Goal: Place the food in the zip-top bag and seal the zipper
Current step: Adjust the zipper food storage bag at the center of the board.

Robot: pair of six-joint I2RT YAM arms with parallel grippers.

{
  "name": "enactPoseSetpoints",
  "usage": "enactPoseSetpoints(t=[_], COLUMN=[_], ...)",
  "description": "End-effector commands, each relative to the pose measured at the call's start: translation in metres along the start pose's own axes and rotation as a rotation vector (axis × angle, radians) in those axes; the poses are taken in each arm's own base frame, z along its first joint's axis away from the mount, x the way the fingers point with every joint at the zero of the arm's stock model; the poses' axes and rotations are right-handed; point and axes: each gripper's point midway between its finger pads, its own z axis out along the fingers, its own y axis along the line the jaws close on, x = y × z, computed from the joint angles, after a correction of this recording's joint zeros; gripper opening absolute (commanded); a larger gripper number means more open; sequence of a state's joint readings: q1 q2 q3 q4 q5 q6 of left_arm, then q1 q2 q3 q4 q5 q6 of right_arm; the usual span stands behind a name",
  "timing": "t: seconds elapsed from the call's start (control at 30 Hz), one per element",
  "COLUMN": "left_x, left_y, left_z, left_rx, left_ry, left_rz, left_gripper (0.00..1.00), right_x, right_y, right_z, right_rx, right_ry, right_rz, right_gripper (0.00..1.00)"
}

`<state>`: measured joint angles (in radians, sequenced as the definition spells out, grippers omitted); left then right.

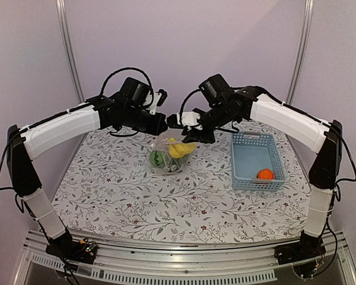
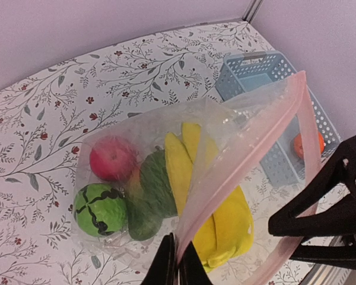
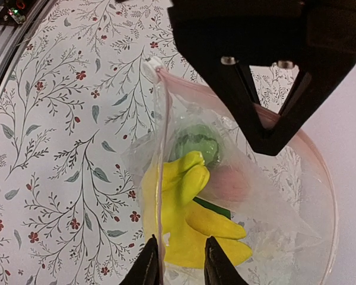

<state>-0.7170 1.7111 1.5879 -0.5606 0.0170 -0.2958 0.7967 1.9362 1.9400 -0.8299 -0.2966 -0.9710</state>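
Pinching the zipper [image 2: 247, 155], left hand [image 2: 178, 264] faces right hand [image 3: 181, 264] straddling it.

We see plain lilac walls [image 1: 225, 35] in soft, even light, with two slim metal posts [image 1: 68, 47] rising against them. Below lies a white cloth [image 1: 124, 196] printed with grey leafy sprigs and small red flowers, and a ridged metal rail [image 1: 184, 270] runs along its near edge.

Left arm: your left arm [image 1: 62, 127] rises from its base, forearm reaching inward, almost level.
Left gripper: your left gripper [image 2: 178, 268] has its fingers pressed together, nipping the rim of the zip-top bag [image 2: 225, 124].
Right arm: your right arm [image 1: 285, 119] mirrors it, wrist tipped down.
Right gripper: your right gripper [image 3: 181, 267] has its fingers parted, with a gap between them.
Spacing: each claw sits just beside the other, nearly tip to tip.
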Motion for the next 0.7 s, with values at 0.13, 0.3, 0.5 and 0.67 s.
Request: enactPoseSetpoints(t=[0.13,0.3,0.5,0.67], left_x=[0.003,-0.013,-0.066,-0.067], left_y=[0.004,-0.004,-0.009,-0.002], left_z=[-0.001,-0.010,-0.053,-0.048], left_rx=[0.007,0.038,0.009,-0.034], left_ry=[0.030,0.004,-0.139,-0.117], left_rz=[0.001,0.016,0.095,0.102], left_gripper=[0.00,0.00,0.00,0.00], right_x=[0.012,-0.010,-0.073,-0.055], right_y=[0.027,0.005,-0.028,-0.036], right_z=[0.012,-0.001,-0.052,-0.032], right_rx=[-0.112,-0.039,0.096,0.125], right_ry=[0.057,0.006,-0.217,-0.140], right_rz=[0.008,0.009,-0.020,0.006], right_gripper=[0.27,0.00,0.00,0.00])
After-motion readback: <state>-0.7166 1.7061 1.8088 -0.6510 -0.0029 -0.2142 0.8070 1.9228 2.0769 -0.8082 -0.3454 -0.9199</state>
